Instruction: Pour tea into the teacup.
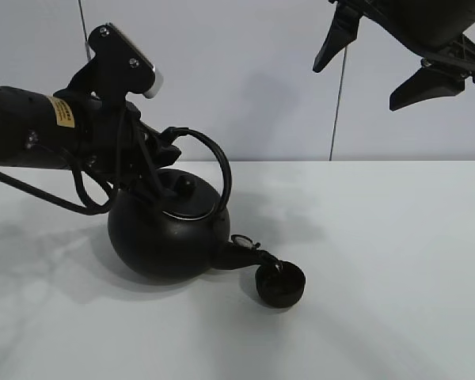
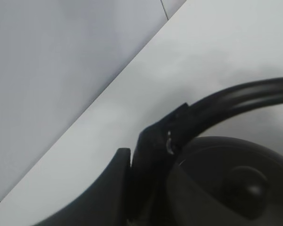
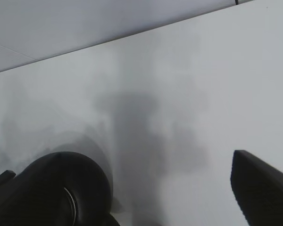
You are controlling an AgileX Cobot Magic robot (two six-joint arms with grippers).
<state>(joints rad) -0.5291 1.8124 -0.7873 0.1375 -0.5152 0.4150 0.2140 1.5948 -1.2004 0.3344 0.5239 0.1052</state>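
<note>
A big round black kettle (image 1: 168, 233) leans toward the right, its spout (image 1: 245, 255) reaching down over the tiny matte-black teacup (image 1: 282, 285) on the white table. My left gripper (image 1: 160, 150) is shut on the kettle's arched handle (image 1: 215, 162) near its left end. The left wrist view shows the gripper (image 2: 151, 148) clamped on the handle (image 2: 236, 96) above the lid (image 2: 240, 183). My right gripper (image 1: 360, 83) hangs open and empty high at the upper right, far from the kettle. In the right wrist view one finger (image 3: 259, 188) and the kettle's body (image 3: 61, 188) show.
The white table (image 1: 380, 277) runs back to a pale wall (image 1: 261, 79). A thin dark cable (image 1: 338, 95) hangs down the wall at right. The left arm's cables (image 1: 87, 194) loop beside the kettle.
</note>
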